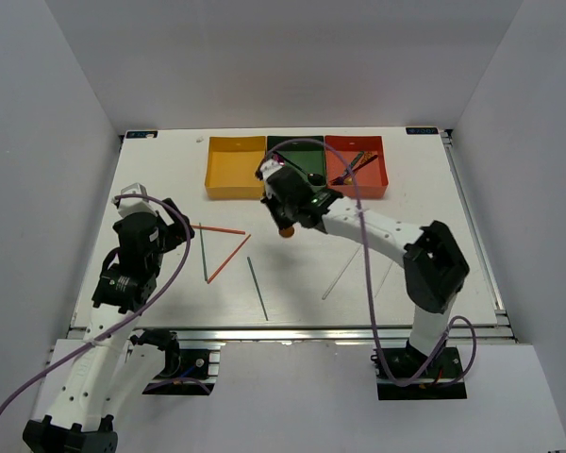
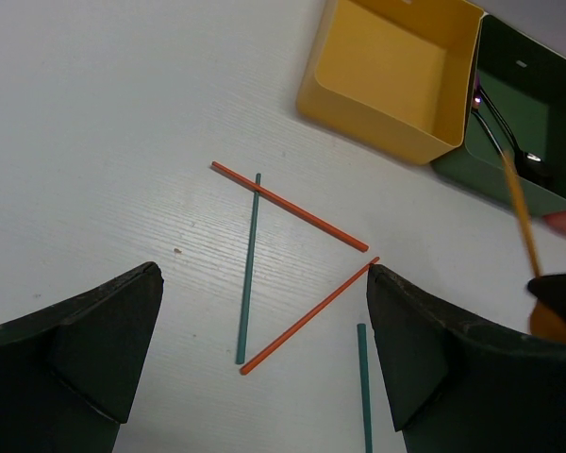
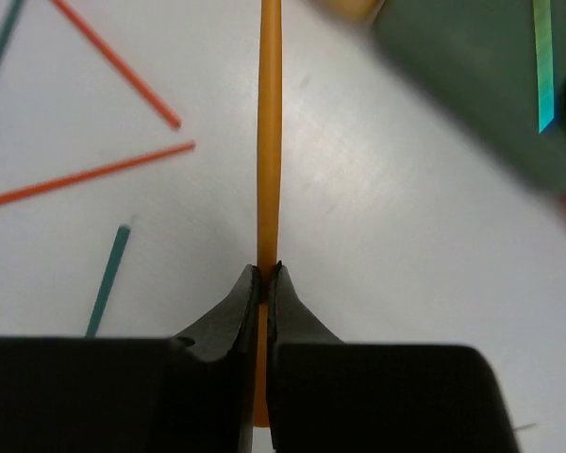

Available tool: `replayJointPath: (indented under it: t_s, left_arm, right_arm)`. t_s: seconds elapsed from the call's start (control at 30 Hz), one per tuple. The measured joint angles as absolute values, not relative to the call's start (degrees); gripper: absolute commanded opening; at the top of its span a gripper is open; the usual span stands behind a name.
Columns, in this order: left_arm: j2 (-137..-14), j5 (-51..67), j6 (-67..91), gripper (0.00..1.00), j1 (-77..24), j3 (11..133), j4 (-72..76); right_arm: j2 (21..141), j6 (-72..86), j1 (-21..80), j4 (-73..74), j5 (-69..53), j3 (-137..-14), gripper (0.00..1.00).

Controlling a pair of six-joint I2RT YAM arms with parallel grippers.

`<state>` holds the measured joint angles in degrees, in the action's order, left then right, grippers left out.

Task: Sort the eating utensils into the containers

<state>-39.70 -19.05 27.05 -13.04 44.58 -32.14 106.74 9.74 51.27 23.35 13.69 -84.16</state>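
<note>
My right gripper (image 1: 284, 217) is shut on an orange spoon (image 3: 269, 132), held above the table just in front of the dark green tray (image 1: 288, 146); the spoon's bowl (image 1: 285, 229) hangs below the fingers. My left gripper (image 1: 184, 226) is open and empty, over the loose chopsticks: two orange-red ones (image 2: 290, 206) (image 2: 307, 316) and two grey-green ones (image 2: 249, 267) (image 2: 364, 387). A silver chopstick (image 1: 341, 274) lies further right. The yellow-orange tray (image 1: 236, 168) looks empty. The red-orange tray (image 1: 374, 175) holds several utensils. A black utensil (image 2: 509, 151) lies in the green tray.
The three trays stand side by side at the back of the white table (image 1: 406, 236). White walls close in the left, right and back. The right arm's purple cable (image 1: 363, 245) loops over the table's right half.
</note>
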Motion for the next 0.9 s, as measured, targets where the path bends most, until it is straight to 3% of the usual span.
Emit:
replayJointPath:
  t_s: [0.13, 0.37, 0.53, 0.57, 0.63, 0.67, 0.8, 0.9]
  left_arm:
    - [-40.1, -19.05, 27.05, 0.98, -13.04, 44.58, -32.14]
    - [-41.3, -19.03, 27.05, 0.98, -13.04, 44.58, -32.14]
    - [-42.11, -19.0, 27.05, 0.98, -13.04, 44.58, -32.14]
    - [-42.19, -18.98, 27.05, 0.98, -13.04, 44.58, -32.14]
    - [-42.41, -18.83, 27.05, 0.98, -13.04, 44.58, -32.14]
    - [-42.54, -18.79, 27.03, 0.98, -13.04, 44.58, -32.12]
    - [-42.87, -18.61, 27.03, 0.98, -13.04, 44.58, -32.12]
    - [-42.94, -18.59, 27.03, 0.98, -13.04, 44.58, -32.12]
  right_arm:
    - [104.47, -4.47, 43.68, 18.22, 6.83, -88.4, 0.0]
    - [123.22, -21.82, 32.51, 21.34, 3.42, -114.24, 0.0]
    - [127.94, -27.77, 30.89, 21.78, 2.59, -115.26, 0.0]
    - [128.14, -28.6, 30.89, 21.67, 2.5, -114.89, 0.24]
    - [128.22, -29.56, 30.92, 21.52, 2.42, -114.59, 0.49]
    - [128.25, -30.06, 30.94, 21.04, 2.61, -114.59, 0.69]
    - [128.25, -30.11, 31.14, 18.04, 3.75, -114.56, 0.89]
    - [127.74, -28.51, 31.22, 16.95, 5.45, -114.43, 0.89]
